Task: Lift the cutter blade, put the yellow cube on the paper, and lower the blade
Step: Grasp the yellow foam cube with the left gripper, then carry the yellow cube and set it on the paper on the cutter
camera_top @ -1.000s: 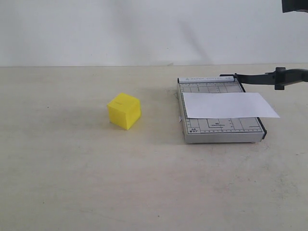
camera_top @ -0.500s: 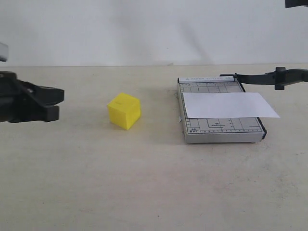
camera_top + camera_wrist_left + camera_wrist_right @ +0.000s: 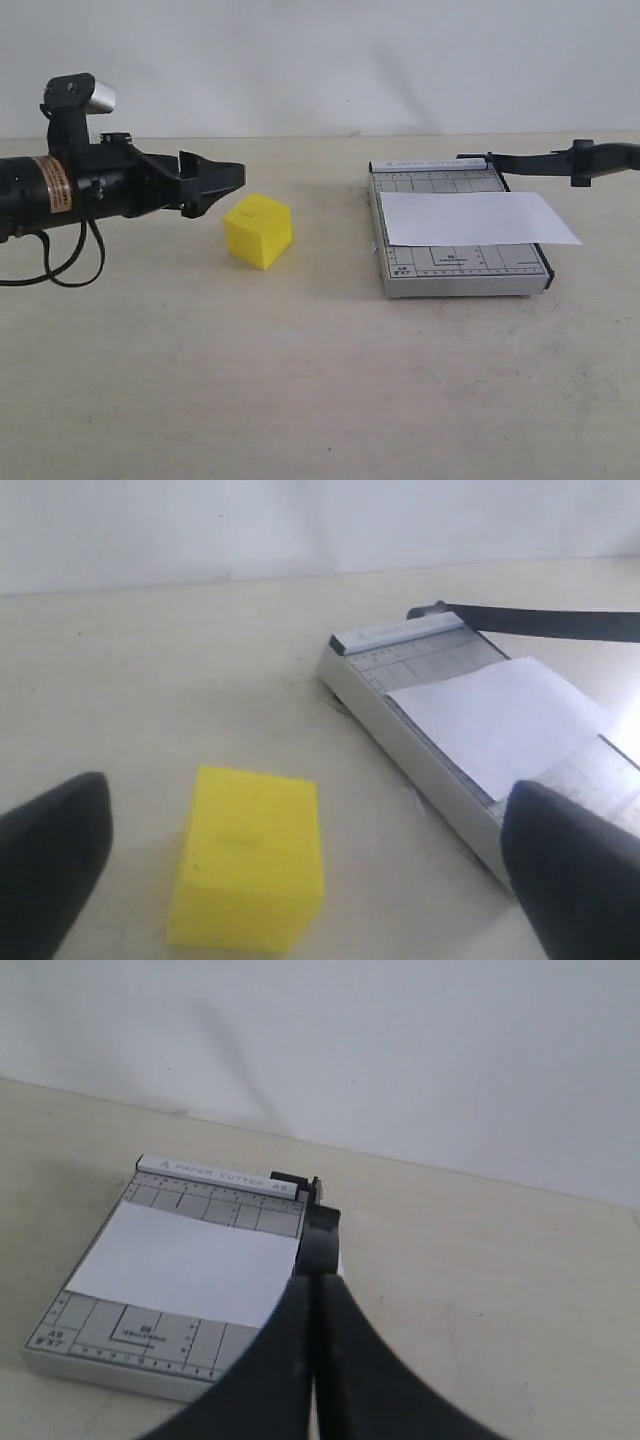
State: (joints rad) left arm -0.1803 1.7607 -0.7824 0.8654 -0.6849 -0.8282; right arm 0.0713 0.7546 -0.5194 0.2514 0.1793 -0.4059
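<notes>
— Left jaws first: how do they stand?
— Spread wide, holding nothing. In the left wrist view the two dark fingertips (image 3: 50, 870) sit far apart. The yellow cube (image 3: 245, 858) rests on the bench (image 3: 150, 680) between and just beyond them, untouched.
— Where on the bench is that cube?
— Left of the middle, well apart from the grey board (image 3: 462, 272), which lies toward the right edge. The left arm (image 3: 95, 185) reaches in from the left edge (its tips are near the cube's upper left side, not touching it).
— Right jaws?
— Pressed together in the right wrist view, with nothing visible between them. The exterior view does not show them.
— The cutter blade (image 3: 535, 161)?
— Lifted clear of the board and hinged at its far corner, with the handle (image 3: 600, 160) out toward the bench's right edge. The paper (image 3: 475, 218) lies flat across the board, one end overhanging on the right-edge side.
</notes>
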